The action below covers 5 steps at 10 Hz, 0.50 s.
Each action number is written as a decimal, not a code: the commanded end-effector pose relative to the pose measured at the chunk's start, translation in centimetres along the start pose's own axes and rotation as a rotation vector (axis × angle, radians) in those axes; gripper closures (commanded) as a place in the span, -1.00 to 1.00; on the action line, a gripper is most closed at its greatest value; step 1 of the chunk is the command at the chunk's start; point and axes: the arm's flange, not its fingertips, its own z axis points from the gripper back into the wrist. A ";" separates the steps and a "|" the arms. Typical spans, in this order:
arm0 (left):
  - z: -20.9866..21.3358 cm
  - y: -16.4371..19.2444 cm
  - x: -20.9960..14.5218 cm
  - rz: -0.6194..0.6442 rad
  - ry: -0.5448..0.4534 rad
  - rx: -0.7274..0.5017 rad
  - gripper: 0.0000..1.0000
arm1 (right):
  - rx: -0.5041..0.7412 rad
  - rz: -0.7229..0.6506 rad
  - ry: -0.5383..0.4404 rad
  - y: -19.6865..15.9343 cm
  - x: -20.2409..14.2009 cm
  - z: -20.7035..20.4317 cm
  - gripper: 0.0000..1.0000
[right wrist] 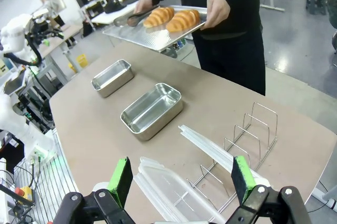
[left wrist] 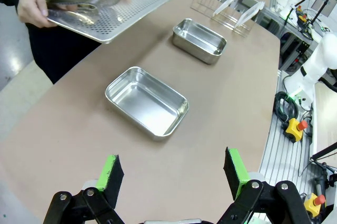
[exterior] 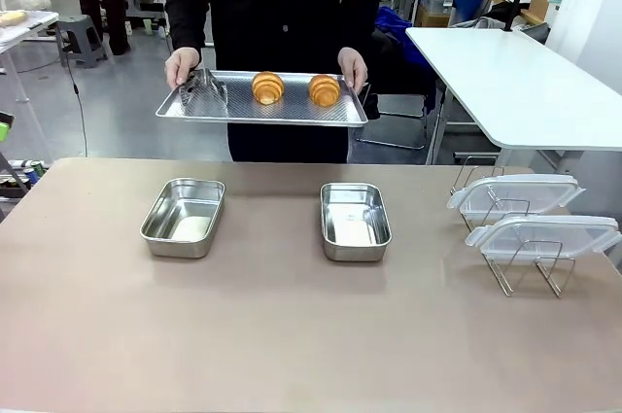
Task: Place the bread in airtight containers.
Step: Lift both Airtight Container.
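Observation:
A person at the far side holds a flat perforated metal tray point(exterior: 292, 112) with both hands above the table edge. Two golden-brown pieces of bread point(exterior: 268, 87) point(exterior: 325, 90) lie on it beside metal tongs point(exterior: 202, 90). Two empty steel airtight containers stand on the table, one left point(exterior: 184, 217), one at the middle point(exterior: 355, 221). In the left wrist view my left gripper point(left wrist: 174, 174) is open over the near table edge, short of the nearer container point(left wrist: 147, 101). In the right wrist view my right gripper point(right wrist: 181, 179) is open above a lid point(right wrist: 174, 195) on the rack.
Two translucent lids point(exterior: 515, 194) point(exterior: 544, 235) rest on a wire rack point(exterior: 505, 277) at the table's right. A white table point(exterior: 515, 83) stands behind on the right. The brown tabletop point(exterior: 292, 335) in front of the containers is bare.

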 end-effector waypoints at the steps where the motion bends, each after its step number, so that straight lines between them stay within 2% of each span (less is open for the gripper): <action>1: 0.1 0.2 0.1 -0.019 -0.028 -0.011 -1.00 | 0.003 0.027 -0.018 -0.3 0.2 -0.1 -1.00; 4: 0.1 0.2 0.1 -0.019 -0.028 -0.011 -1.00 | 0.003 0.027 -0.018 -0.3 0.2 -0.1 -1.00; 5: 0.0 0.0 0.0 0.000 0.000 0.000 -1.00 | 0.000 0.000 0.000 0.0 0.0 0.0 -1.00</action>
